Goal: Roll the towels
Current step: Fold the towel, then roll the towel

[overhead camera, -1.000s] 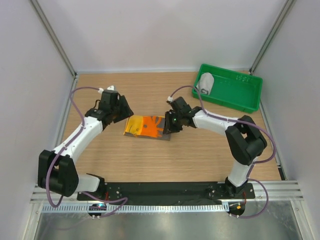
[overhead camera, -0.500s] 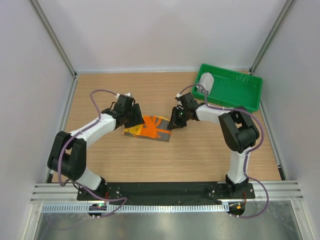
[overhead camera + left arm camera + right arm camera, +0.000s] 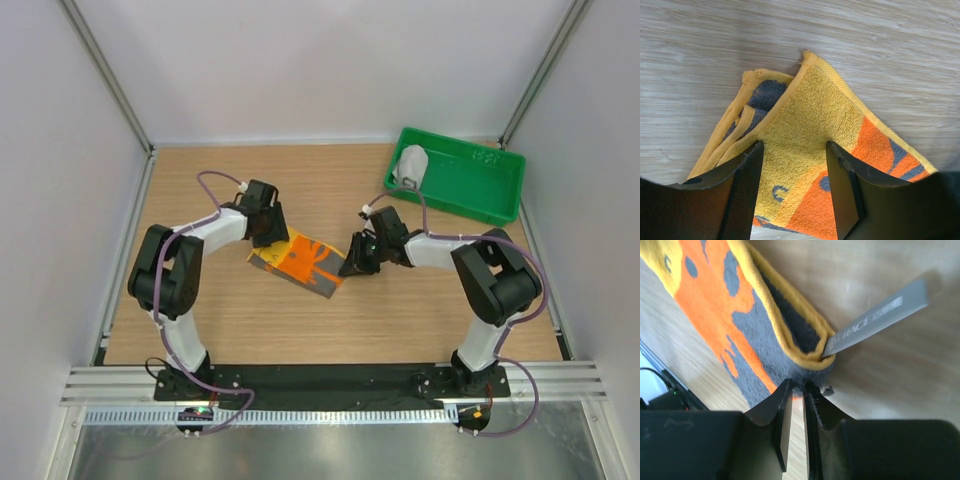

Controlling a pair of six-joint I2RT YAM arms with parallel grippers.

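Patterned towel [image 3: 300, 262]: laid folded mid-worktop [image 3: 250, 320]. Left claw [image 3: 795, 145] set apart astride its yellow corner. Right claw [image 3: 797, 385] clamped on the opposite corner, presumably to begin rolling. Grey towel [image 3: 410, 165]: lodged in green tray [image 3: 480, 190].

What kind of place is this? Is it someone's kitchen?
Not a kitchen; most likely a robot lab test booth. A left arm and a right arm are bolted to the edge of a wooden table, plain white walls close it in, and an orange towel lies between them.
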